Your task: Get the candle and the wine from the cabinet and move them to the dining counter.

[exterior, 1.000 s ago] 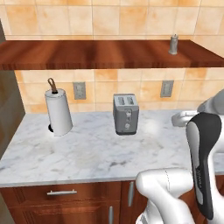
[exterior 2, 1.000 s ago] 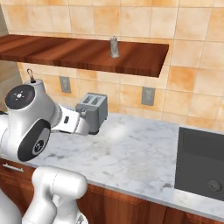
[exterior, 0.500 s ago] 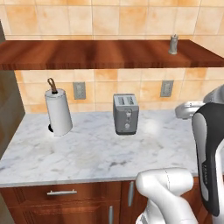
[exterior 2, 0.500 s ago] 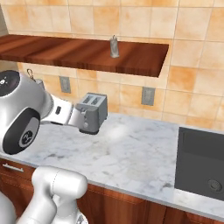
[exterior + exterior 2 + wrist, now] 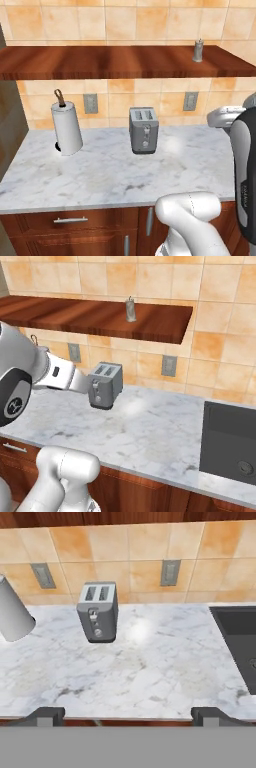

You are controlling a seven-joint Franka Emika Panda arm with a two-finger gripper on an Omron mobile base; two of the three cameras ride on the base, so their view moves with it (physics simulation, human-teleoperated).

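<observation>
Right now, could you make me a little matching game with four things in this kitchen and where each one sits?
Things:
1. candle
2. toaster
3. paper towel roll
4. sink

Places:
A. left end of the marble worktop
B. set into the worktop at the right
C. on the wooden wall shelf
D. middle of the worktop, below the shelf

Pairs: 1-C, 2-D, 3-A, 4-B

Candle on shelf; toaster, paper towel roll on worktop
</observation>
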